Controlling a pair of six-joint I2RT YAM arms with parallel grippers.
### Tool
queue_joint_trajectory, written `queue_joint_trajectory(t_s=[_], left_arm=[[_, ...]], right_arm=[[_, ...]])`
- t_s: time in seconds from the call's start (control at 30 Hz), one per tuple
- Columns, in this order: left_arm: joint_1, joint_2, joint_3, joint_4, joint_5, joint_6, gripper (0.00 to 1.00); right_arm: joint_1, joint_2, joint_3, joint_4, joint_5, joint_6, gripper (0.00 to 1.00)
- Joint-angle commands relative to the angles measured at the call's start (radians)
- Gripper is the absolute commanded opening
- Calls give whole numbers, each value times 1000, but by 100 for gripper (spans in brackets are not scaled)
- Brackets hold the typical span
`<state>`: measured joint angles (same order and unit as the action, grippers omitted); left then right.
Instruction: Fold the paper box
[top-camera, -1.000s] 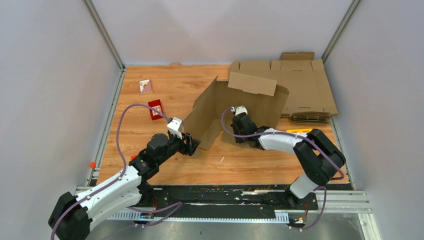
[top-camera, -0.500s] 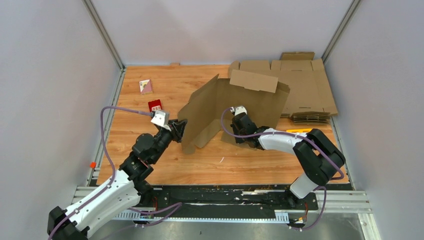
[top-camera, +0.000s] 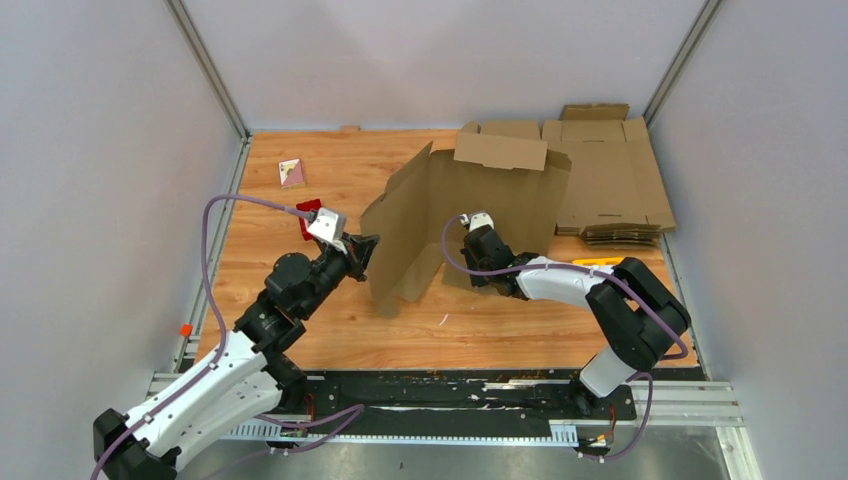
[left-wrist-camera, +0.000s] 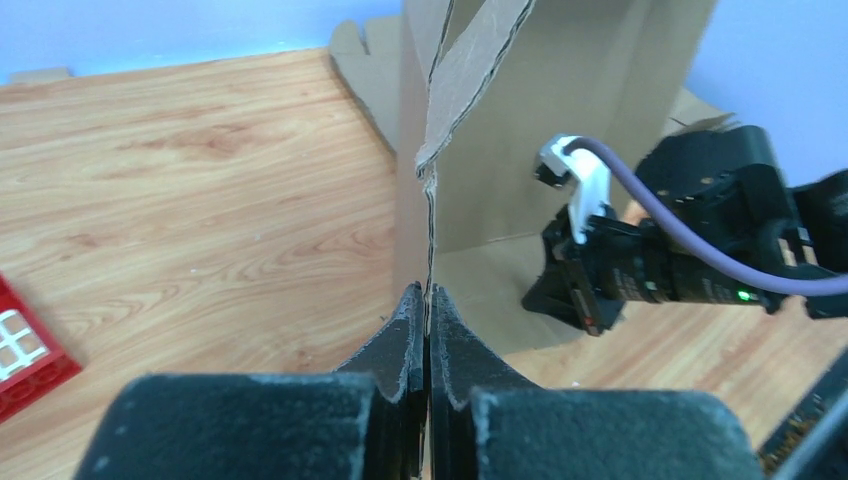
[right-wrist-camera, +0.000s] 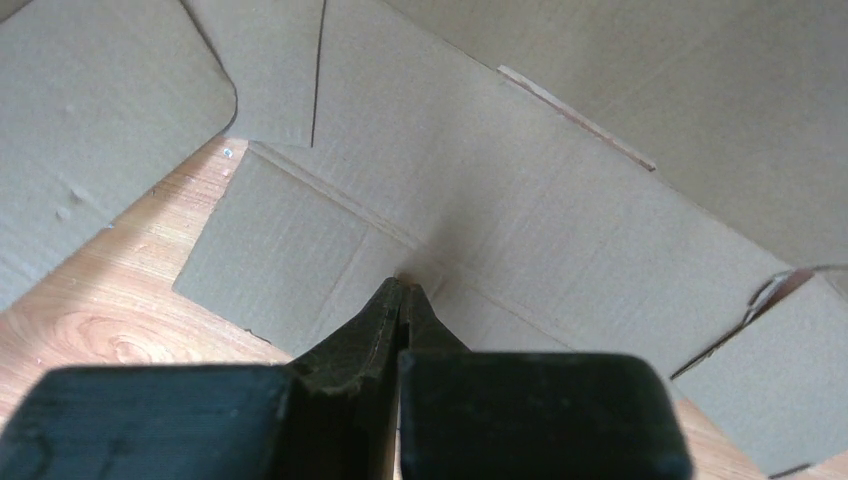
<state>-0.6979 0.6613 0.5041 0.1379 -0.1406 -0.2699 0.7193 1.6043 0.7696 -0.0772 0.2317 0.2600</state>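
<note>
left wrist shows my left gripper (left-wrist-camera: 428, 305) clamped on the thin corrugated edge of the paper box (left-wrist-camera: 580, 110), whose creased brown walls stand mid-way across the wood-grain table (top-camera: 450, 345). my right gripper (right-wrist-camera: 403, 292) is pinched together, tips against a flat matte panel.

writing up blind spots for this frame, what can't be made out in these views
Small red box: top view, largely behind the left wrist; left wrist view, cut by the frame's left edge.
Right gripper tips: top view, hidden under its own wrist.
Orange item: top view, partly under the right forearm, too small to identify.
Paper box: right wrist view, its walls run off the frame.
</note>
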Motion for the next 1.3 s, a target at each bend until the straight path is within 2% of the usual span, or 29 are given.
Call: queue_joint_trajectory(t_s=[0.0, 0.23, 0.33, 0.4, 0.43, 0.53, 0.6, 0.7, 0.8, 0.87, 0.93, 1.1, 1.2, 1.23, 1.27], left_arm=[[-1, -23, 70, -103, 130, -62, 0], [0, -18, 75, -126, 308, -85, 0], [0, -23, 65, -180, 227, -65, 0], [0, -39, 46, -214, 88, -63, 13], [0, -47, 28, -206, 45, -58, 23], [-1, -70, -57, -93, -3, -38, 54], [0, -58, -114, 9, -25, -30, 66], [0, -1, -163, 141, -52, -9, 75], [0, 61, -173, 241, -72, 25, 77], [0, 86, -177, 291, -48, 49, 75], [1, 97, -190, 342, -12, 76, 69], [3, 49, -237, 454, 186, 81, 37], [3, 29, -237, 433, 228, 81, 6], [3, 27, -236, 415, 221, 80, 0], [3, 24, -236, 401, 215, 80, 0]], right_arm=[[8, 29, -3, -50, 10, 4, 0], [8, 29, 2, -62, 39, 4, 0], [9, 32, 3, -66, 40, 6, 0], [9, 34, 3, -66, 38, 6, 0], [9, 34, 3, -65, 38, 7, 0], [8, 34, 3, -62, 35, 5, 0], [8, 34, 2, -60, 33, 4, 0], [9, 34, 2, -59, 30, 4, 0], [8, 34, 0, -55, 26, 3, 0], [8, 34, 0, -56, 25, 3, 0], [9, 33, 0, -56, 22, 1, 0], [8, 21, -6, -53, 20, 1, 0], [8, 28, -2, -53, 18, 0, 0], [9, 31, 0, -53, 17, 0, 0], [8, 34, 1, -53, 16, 0, 0]])
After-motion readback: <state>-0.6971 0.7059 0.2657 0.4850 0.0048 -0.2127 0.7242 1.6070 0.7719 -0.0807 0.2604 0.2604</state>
